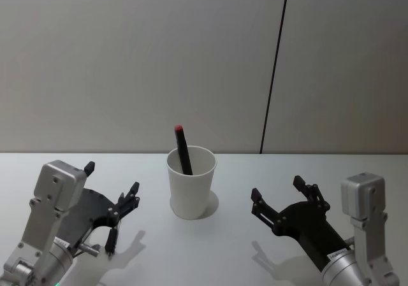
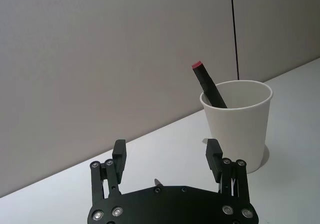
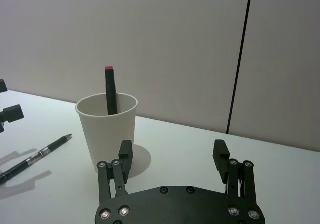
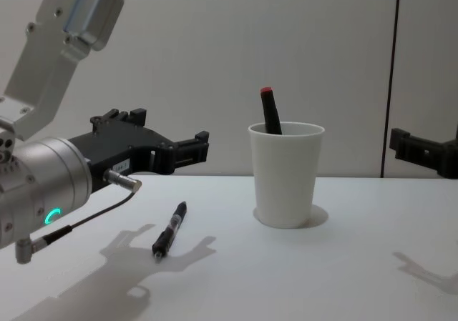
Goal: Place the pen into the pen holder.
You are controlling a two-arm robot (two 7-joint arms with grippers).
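**Two pens: one in the cup, one on the table**

Two grippers in my feed, both empty. The left gripper (image 1: 111,179) hangs over the table (image 1: 210,254) on the left of the pen holder (image 1: 191,187), its fingers spread wide with nothing between them. The right gripper (image 1: 276,188) sits on the other side of the cup, also spread wide and gripping nothing, pointing toward the cup. Neither touches the cup.

The pen holder is a white paper cup, upright near the table's middle, close to the back wall (image 1: 127,57). A black red-tipped pen (image 1: 183,151) stands inside it, leaning on the rim, red end up and sticking out above the top. A second pen (image 4: 169,229), black and slim, lies flat on the table left of the cup, below the left gripper's fingers and well apart from the cup.
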